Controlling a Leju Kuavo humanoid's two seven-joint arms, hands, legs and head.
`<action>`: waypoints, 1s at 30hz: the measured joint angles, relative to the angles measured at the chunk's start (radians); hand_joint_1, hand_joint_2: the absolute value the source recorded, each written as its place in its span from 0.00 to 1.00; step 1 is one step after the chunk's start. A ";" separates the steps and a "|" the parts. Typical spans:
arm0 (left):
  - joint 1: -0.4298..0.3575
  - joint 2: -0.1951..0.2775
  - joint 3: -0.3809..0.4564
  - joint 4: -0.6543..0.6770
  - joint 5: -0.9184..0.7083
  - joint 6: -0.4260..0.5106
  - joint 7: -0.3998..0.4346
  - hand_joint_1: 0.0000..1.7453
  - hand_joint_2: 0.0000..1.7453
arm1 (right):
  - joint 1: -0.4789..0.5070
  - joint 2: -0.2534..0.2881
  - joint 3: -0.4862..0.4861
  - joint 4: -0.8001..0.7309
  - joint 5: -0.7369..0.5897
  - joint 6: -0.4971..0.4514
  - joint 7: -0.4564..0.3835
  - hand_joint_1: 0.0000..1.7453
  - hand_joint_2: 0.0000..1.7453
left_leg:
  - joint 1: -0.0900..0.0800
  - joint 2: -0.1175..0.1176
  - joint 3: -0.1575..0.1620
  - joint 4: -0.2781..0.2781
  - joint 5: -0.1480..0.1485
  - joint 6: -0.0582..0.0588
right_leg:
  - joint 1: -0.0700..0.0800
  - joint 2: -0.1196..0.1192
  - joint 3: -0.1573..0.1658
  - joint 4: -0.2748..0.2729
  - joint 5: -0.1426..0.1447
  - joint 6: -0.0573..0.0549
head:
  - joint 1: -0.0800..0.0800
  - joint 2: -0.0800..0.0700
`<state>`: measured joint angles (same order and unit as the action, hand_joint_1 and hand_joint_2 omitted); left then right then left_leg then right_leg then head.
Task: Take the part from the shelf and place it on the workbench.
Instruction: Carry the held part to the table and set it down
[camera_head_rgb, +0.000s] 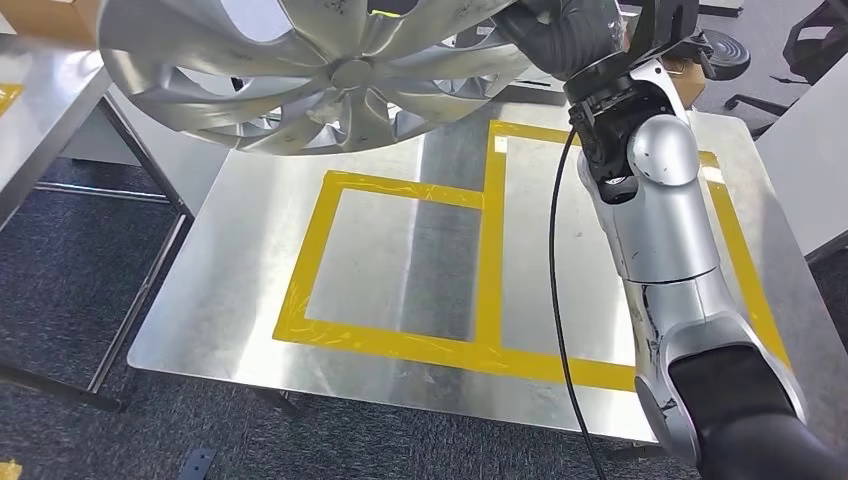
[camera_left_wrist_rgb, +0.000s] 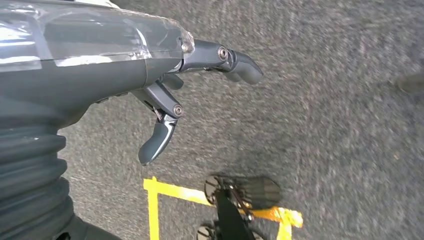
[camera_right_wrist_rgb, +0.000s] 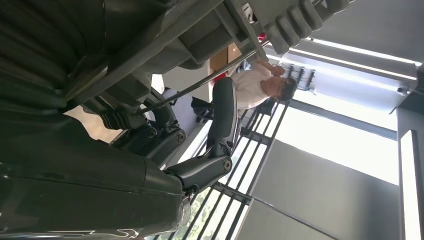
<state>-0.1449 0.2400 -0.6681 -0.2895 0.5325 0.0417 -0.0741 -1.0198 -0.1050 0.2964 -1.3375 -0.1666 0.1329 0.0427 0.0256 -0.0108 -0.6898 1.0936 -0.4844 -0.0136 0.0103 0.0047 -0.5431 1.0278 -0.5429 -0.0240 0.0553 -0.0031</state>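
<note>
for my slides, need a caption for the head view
Right hand carries a silver wheel rim above the steel workbench marked with yellow tape.

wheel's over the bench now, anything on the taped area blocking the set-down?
Nothing visible does. The wheel, gripped by the right hand, hangs above the far edge of the workbench. The steel inside the yellow tape outlines is bare. The left hand hangs over carpet, away from the bench.
</note>
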 joint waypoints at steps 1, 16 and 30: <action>0.000 0.003 0.000 0.000 0.000 0.004 0.010 0.00 1.00 | -0.001 -0.005 0.001 0.003 0.008 0.006 0.001 1.00 1.00 | -0.001 -0.001 0.000 0.000 -0.001 0.001 | 0.000 0.000 0.001 -0.001 0.000 0.000 | 0.001 0.000; 0.002 0.033 0.000 -0.034 0.011 0.044 0.134 0.00 1.00 | 0.015 -0.087 0.000 0.040 0.035 0.008 0.007 1.00 1.00 | -0.007 0.000 0.008 -0.003 0.008 0.014 | -0.007 -0.001 0.010 -0.009 -0.001 0.030 | 0.001 0.000; 0.015 0.075 -0.001 -0.089 -0.060 -0.002 0.041 0.00 1.00 | -0.111 -0.211 0.007 0.177 0.398 -0.010 -0.066 1.00 1.00 | -0.010 0.001 0.012 -0.009 0.009 0.015 | -0.009 0.000 0.011 -0.009 -0.001 0.031 | -0.002 0.000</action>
<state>-0.1299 0.3146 -0.6687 -0.3789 0.4726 0.0399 -0.0330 -1.1308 -0.3160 0.3037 -1.1606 0.2310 0.1233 -0.0237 0.0161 -0.0093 -0.6780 1.0847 -0.4755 0.0012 0.0011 0.0043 -0.5321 1.0185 -0.5438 0.0070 0.0537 -0.0031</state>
